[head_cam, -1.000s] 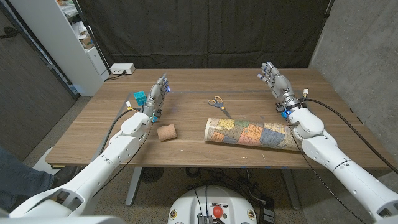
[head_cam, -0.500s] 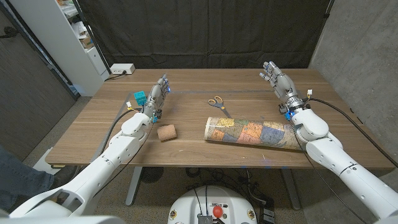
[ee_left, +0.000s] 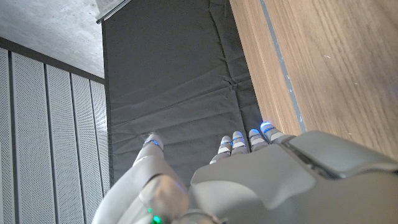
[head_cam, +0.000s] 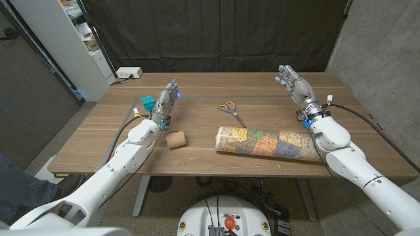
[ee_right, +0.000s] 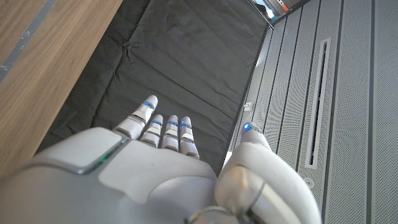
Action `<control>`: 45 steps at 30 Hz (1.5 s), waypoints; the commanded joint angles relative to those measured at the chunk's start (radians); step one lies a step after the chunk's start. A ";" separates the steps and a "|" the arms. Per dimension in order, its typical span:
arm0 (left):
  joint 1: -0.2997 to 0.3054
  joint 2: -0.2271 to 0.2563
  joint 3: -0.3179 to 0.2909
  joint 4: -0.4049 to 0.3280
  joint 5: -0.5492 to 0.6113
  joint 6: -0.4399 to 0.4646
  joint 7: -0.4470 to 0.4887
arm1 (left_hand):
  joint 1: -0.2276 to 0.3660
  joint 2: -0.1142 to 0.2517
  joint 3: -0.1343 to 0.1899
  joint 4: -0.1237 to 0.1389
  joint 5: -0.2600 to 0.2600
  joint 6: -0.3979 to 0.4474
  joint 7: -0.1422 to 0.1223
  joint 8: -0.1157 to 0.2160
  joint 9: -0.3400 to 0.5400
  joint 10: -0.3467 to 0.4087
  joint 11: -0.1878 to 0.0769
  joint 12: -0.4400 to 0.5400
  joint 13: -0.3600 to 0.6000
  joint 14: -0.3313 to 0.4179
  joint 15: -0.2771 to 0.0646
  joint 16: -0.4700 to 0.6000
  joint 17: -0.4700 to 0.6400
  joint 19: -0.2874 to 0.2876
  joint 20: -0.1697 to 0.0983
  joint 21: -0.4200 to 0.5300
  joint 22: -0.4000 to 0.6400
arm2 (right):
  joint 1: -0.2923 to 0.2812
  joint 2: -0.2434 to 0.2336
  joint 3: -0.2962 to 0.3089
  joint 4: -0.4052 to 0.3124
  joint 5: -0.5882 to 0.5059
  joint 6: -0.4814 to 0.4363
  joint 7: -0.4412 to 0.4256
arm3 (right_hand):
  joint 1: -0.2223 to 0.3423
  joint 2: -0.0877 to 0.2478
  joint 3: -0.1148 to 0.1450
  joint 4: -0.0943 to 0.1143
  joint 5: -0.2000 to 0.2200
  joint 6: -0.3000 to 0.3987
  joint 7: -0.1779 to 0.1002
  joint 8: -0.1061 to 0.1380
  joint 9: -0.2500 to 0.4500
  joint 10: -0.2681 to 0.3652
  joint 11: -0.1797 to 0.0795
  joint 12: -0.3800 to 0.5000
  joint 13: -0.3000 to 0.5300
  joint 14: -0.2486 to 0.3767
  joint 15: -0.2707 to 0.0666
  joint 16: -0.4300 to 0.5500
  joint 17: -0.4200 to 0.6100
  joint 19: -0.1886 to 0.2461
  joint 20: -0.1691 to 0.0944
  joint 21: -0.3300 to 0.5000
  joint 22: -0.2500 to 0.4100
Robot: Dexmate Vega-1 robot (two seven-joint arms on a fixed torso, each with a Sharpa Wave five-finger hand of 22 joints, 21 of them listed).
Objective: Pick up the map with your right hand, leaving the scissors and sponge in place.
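The map (head_cam: 266,142) lies on the wooden table (head_cam: 197,124), near the edge closest to me. My right hand (head_cam: 293,85) is up in the air past the far end of the map, well apart from it and not touching it. My right arm (head_cam: 341,147) reaches over the map's right end, so that end is hidden under it. My right hand holds nothing, and its fingers (ee_right: 165,130) are straight and a little apart, pointing away from me toward the black curtain (head_cam: 216,33). The map is rolled up into a long tube. It has patches of yellow, orange, blue and green on it. The scissors (head_cam: 229,108) lie just past the map, farther from me, and do not touch it. They have orange handles. The sponge (head_cam: 176,139) is a small brown block beside the map's left end, with a gap between them. My left hand (head_cam: 167,98) is well apart from the map, past the sponge. It holds nothing too, and its fingers (ee_left: 239,142) are straight and point away from me.
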 commanded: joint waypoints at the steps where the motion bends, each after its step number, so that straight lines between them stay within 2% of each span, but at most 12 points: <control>1: 0.004 0.001 -0.002 -0.008 -0.004 -0.002 0.001 | 0.000 0.007 0.002 -0.004 -0.003 0.003 -0.001 -0.001 0.004 0.006 0.002 -0.001 0.004 -0.002 0.005 0.000 0.001 -0.039 0.003 -0.002 0.002 | -0.052 -0.029 0.031 -0.044 -0.019 0.017 -0.013 | 0.011 0.000 0.003 -0.005 -0.001 0.008 0.000 0.008 0.002 0.005 -0.004 0.005 0.003 0.003 0.000 0.006 -0.001 0.012 0.002 -0.003 0.005; 21: 0.007 0.008 -0.008 -0.013 -0.007 -0.001 0.002 | 0.001 0.009 0.001 -0.006 -0.005 0.003 0.001 -0.002 0.004 0.004 0.006 -0.003 0.004 -0.005 0.009 -0.002 0.001 -0.038 -0.001 -0.010 0.003 | -0.124 -0.047 0.079 -0.095 -0.065 0.050 -0.037 | 0.026 0.005 0.008 -0.016 -0.002 0.016 -0.006 0.009 0.002 0.009 -0.006 0.004 0.003 0.008 0.000 0.006 -0.004 0.018 0.004 -0.011 0.005; 32: 0.004 0.012 -0.009 -0.013 -0.006 0.003 0.002 | 0.000 0.011 0.000 -0.007 -0.006 0.003 0.001 -0.003 0.004 0.005 0.005 -0.004 0.004 -0.002 0.006 -0.001 0.001 -0.035 -0.001 -0.014 0.003 | -0.156 -0.061 0.101 -0.135 -0.129 0.011 -0.087 | 0.025 0.005 0.007 -0.017 -0.003 0.018 -0.008 0.009 0.002 0.012 -0.007 0.005 0.003 0.009 0.001 0.006 -0.003 0.019 0.005 -0.014 0.005; 45: -0.005 0.017 -0.008 -0.016 -0.002 0.016 0.004 | 0.001 0.012 -0.001 -0.009 -0.007 0.005 0.002 -0.002 0.004 0.007 0.002 -0.004 0.004 0.000 0.005 -0.001 0.001 -0.032 0.001 -0.018 0.003 | -0.197 -0.061 0.126 -0.150 -0.127 0.030 -0.085 | 0.025 0.007 0.007 -0.018 -0.005 0.025 -0.007 0.011 0.002 0.019 -0.009 0.007 0.004 0.009 0.002 0.006 -0.002 0.021 0.005 -0.019 0.005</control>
